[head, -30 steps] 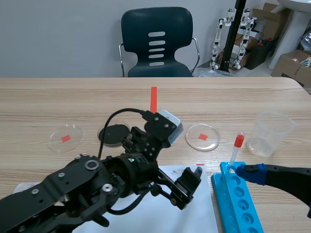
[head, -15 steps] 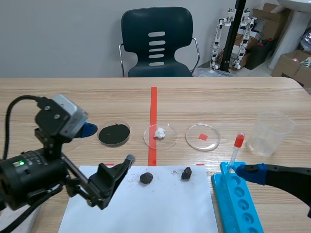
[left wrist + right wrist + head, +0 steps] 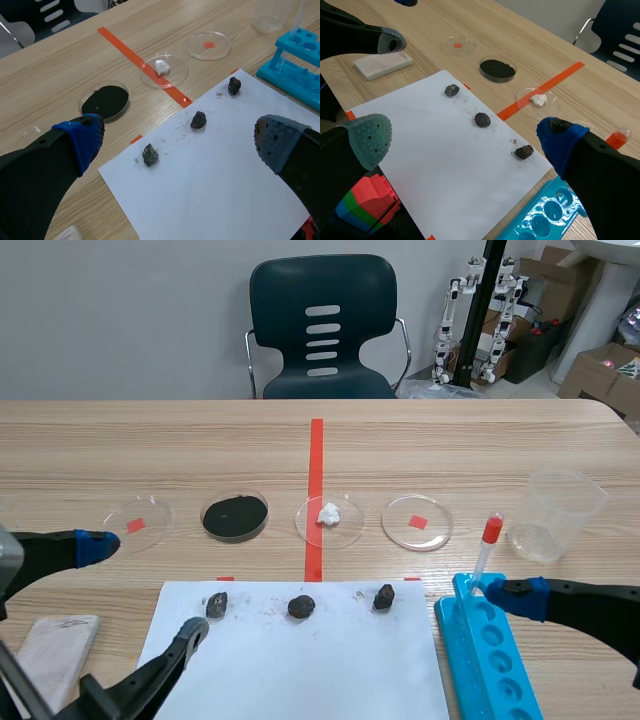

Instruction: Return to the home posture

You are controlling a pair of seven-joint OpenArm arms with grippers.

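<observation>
Nearest the robot, the left end effector (image 3: 180, 142) hangs low over the near left corner of a white sheet of paper (image 3: 300, 670), its two fingers spread wide with nothing between them. The right end effector (image 3: 465, 139) sits low on the other side, above a blue tube rack (image 3: 460, 640), also wide apart and empty. One of its blue-padded fingers lies just beside a red-capped tube (image 3: 487, 545) standing at the rack's far end; whether they touch cannot be told.

A pale flat block (image 3: 55, 640) lies on the tabletop (image 3: 150, 440) beside the paper's left edge. Along the far edge of the paper sit three dark lumps (image 3: 301, 607), well apart from each other.

Beyond the paper runs a row of shallow clear dishes: an empty one (image 3: 150, 510), a dish of black powder (image 3: 206, 517), a dish with a white lump (image 3: 302, 525) and another empty dish (image 3: 417, 521). A clear plastic cup (image 3: 555, 515) stands to their right. A dark chair (image 3: 322, 330) waits behind the far edge.

The task concerns the arms alone, so there is nothing to grasp and no load to weigh. The main care is likely the right finger near the light, easily tipped tube.
</observation>
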